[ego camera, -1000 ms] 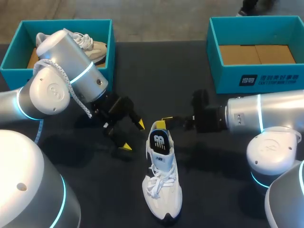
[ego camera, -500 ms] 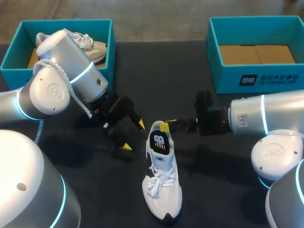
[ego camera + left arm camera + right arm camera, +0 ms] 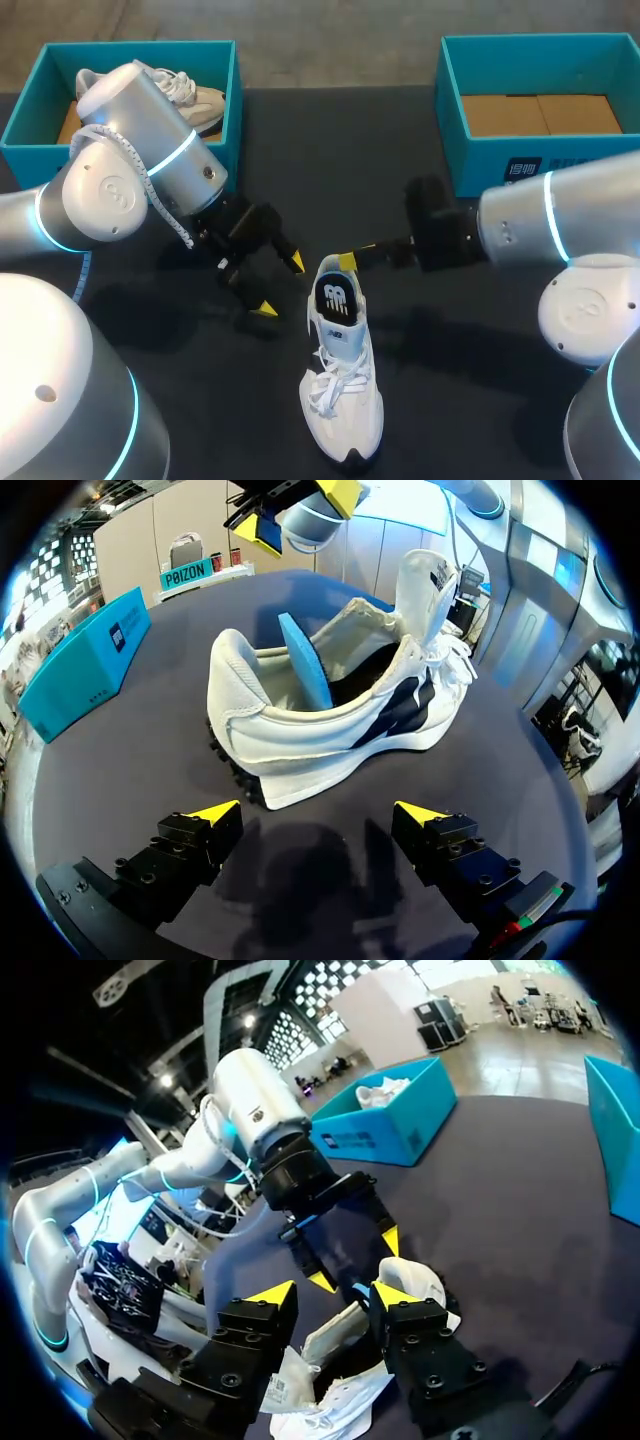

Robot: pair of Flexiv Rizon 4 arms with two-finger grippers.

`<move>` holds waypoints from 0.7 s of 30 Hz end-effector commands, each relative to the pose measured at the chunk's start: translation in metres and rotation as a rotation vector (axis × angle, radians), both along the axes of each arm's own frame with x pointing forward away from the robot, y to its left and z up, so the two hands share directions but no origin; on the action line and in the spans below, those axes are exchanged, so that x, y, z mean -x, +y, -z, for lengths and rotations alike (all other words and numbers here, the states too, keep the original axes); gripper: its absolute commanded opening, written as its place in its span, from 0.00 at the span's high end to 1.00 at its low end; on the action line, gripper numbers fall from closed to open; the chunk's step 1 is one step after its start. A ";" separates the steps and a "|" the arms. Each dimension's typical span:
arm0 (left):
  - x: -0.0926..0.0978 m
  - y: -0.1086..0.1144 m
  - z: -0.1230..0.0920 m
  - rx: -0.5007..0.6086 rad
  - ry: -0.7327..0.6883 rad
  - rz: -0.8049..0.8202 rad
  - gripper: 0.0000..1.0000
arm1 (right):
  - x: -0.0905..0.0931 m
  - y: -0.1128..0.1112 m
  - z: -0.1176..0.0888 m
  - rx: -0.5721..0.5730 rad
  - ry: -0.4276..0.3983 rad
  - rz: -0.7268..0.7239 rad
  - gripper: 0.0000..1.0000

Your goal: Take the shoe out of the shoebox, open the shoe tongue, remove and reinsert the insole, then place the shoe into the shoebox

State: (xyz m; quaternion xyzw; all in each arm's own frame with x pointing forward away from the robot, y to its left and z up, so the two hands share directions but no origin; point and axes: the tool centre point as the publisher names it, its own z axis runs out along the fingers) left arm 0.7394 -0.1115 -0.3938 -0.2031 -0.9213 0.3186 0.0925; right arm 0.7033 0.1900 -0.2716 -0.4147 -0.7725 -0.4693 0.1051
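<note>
Shoe (image 3: 340, 385) long axis toe-to-me, heel far. Right tool (image 3: 348, 260), fingers apart, nearest, just over heel and raised insole (image 3: 303, 665); left tool (image 3: 280, 286), apart, beside heel.

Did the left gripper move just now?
No. The left gripper stays in the same spot, between the left shoebox and the shoe.

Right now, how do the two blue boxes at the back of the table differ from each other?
The left shoebox holds a pale shoe, while the right shoebox holds nothing: only its brown cardboard floor shows. The left arm covers part of the left shoebox; the right shoebox's inside is in full view. Both are teal, open-topped and sit along the far edge of the table.
</note>
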 end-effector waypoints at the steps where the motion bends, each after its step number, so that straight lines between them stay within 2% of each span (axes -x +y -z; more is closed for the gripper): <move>1: 0.001 -0.001 0.000 -0.002 -0.003 0.004 0.00 | 0.006 0.001 -0.004 0.087 -0.016 -0.002 0.55; 3: -0.004 0.019 -0.013 -0.020 -0.038 0.020 0.00 | 0.008 0.000 -0.002 0.075 -0.007 -0.010 0.48; 4: -0.007 0.022 -0.019 -0.031 -0.053 0.037 0.00 | 0.007 -0.001 -0.001 0.079 -0.002 -0.010 0.45; 21: -0.007 0.022 -0.019 -0.031 -0.053 0.037 0.00 | 0.007 -0.001 -0.001 0.079 -0.002 -0.010 0.45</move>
